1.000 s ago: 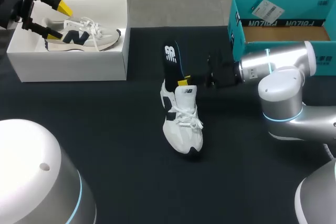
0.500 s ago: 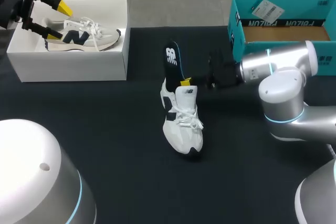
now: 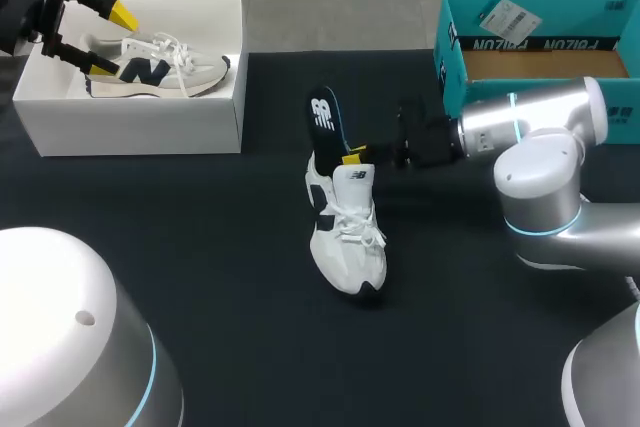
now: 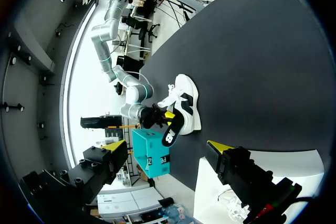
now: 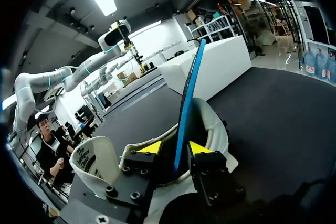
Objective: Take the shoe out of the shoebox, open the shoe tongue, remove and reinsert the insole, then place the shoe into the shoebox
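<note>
Now the right gripper (image 3: pixel 352 157) pinches the black insole (image 3: pixel 322 119), which stands up in the white shoe (image 3: pixel 348 237) on the table (image 3: pixel 200 247). The left gripper (image 3: pixel 111 42) is spread wide over the shoebox (image 3: pixel 140 122).

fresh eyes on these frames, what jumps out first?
The black insole stands half out of the white shoe in the middle of the table, pinched by the right gripper. Next, the left gripper hangs open above the left end of the white shoebox, which holds a second shoe. A teal box sits at the far right.
</note>
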